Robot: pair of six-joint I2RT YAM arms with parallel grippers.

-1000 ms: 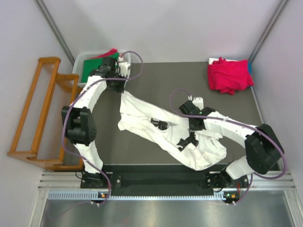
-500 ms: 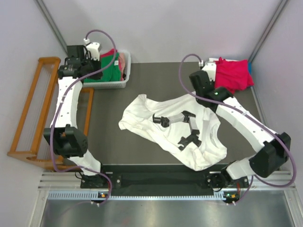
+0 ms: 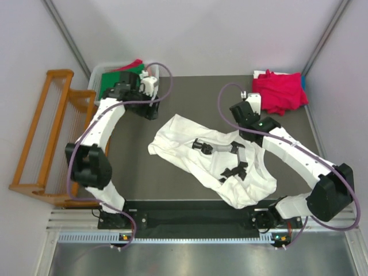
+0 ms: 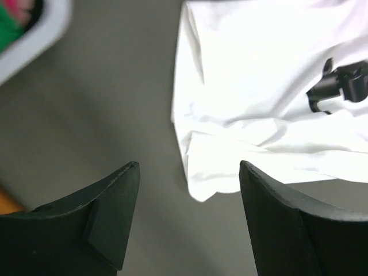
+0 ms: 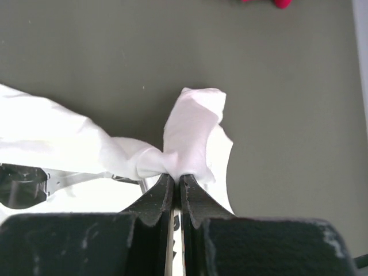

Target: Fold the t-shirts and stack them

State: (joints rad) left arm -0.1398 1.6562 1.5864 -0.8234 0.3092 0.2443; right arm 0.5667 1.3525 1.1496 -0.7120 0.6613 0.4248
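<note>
We pinch the white t-shirt (image 3: 179,135).
Our right claw (image 5: 177,177) clamps its fold; our left claw (image 4: 188,168) gapes wide.

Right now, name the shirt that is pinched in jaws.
The white shirt mid-table: the right jaws are shut on a bunched fold of it. The red pile far right and the green one far left lie ungripped.

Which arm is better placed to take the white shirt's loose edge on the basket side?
Probably left. The left pincer is open and empty, near a loose edge of the white t-shirt. The right pincer is shut on a pinch of the same shirt.
</note>
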